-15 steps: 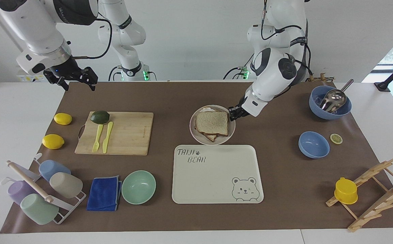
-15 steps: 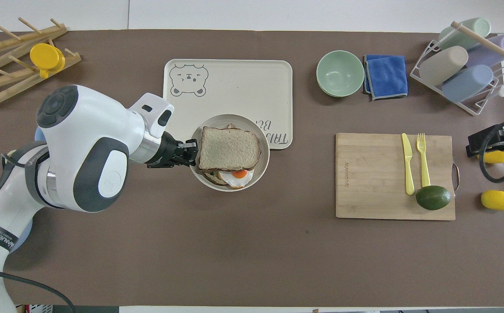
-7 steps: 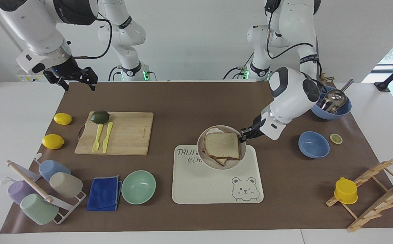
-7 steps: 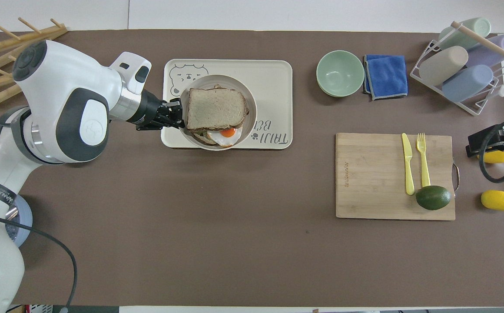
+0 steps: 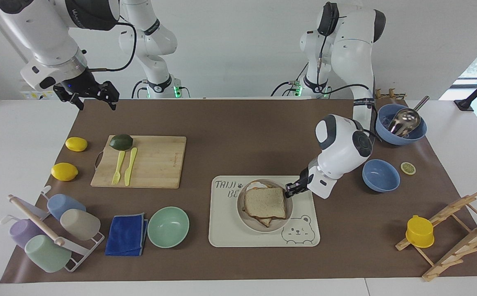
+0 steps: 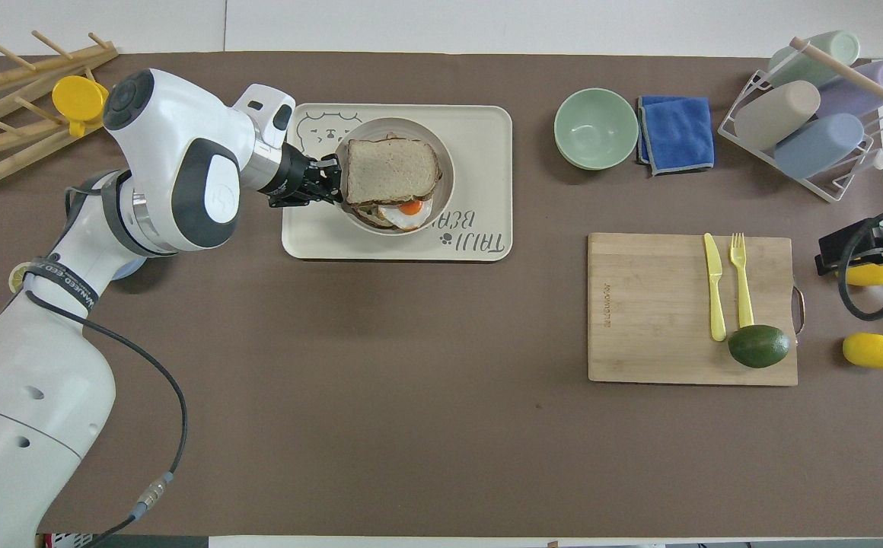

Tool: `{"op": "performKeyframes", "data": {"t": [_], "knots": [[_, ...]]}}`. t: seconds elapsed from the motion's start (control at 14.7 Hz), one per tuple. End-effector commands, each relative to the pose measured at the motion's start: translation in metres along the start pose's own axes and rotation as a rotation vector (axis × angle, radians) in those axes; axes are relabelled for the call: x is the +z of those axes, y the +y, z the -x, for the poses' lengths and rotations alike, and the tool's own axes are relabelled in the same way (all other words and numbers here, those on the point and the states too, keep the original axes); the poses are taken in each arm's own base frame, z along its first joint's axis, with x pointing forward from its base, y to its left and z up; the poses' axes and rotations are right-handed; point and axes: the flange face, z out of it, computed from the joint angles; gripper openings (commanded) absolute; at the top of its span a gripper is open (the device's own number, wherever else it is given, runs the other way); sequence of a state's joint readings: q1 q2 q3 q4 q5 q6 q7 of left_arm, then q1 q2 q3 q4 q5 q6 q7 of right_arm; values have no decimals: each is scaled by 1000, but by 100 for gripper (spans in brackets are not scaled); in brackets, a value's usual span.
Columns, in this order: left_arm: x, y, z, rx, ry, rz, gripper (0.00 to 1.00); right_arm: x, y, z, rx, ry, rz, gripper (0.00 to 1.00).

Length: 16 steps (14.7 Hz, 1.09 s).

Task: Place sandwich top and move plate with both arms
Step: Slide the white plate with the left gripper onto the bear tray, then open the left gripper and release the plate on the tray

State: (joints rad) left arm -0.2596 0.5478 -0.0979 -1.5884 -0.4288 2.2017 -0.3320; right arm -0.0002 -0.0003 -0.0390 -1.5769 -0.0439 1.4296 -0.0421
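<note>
The plate (image 5: 264, 224) on the tray (image 5: 230, 230) is clamped at its rim by the left gripper (image 5: 291, 190).

My arms are white with black cables, and my fingers (image 5: 290, 190) on the plate's rim are black. The plate (image 5: 248, 219) is beige-grey; the sandwich top (image 5: 264, 203) is light brown with a darker crust. Under it, the egg (image 6: 409, 207) shows white with an orange yolk. The tray (image 5: 230, 230) is cream, with a line-drawn bear (and grey lettering). A brown mat (image 5: 230, 135) covers the white desk (image 5: 16, 135). Beside the tray sit a mint-green bowl (image 5: 168, 227) and a blue cloth (image 5: 126, 234).
</note>
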Motion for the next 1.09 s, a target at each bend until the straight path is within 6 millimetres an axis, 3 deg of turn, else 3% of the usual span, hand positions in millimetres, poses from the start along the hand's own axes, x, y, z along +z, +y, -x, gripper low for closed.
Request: {"op": "performKeyframes", "data": {"t": [0.0,0.2,0.27,0.41,0.48,0.68,0.82,0.95,1.02], "knots": [[-1,8,4,21,17,3,0,-5,-2,2,-23,10,-24,100],[17,9,18,31,28,-7,0,-5,-2,3,-25,4,-24,100],[16,8,18,31,25,-7,5,-5,-3,3,-26,4,-24,100],[9,7,14,31,24,-7,35,-5,-4,3,-27,3,-30,100],[6,9,12,42,29,-8,99,-4,-3,3,-26,0,-39,100],[-10,11,9,85,0,-49,100,-5,-4,3,-26,2,-42,100],[-48,-4,-1,67,24,-48,100,-5,-4,3,-26,3,-41,100],[-97,-4,7,76,59,-57,100,-6,-4,2,-26,14,-40,100],[-123,-15,9,80,61,-107,100,-6,-4,2,-26,16,-42,100]]}}
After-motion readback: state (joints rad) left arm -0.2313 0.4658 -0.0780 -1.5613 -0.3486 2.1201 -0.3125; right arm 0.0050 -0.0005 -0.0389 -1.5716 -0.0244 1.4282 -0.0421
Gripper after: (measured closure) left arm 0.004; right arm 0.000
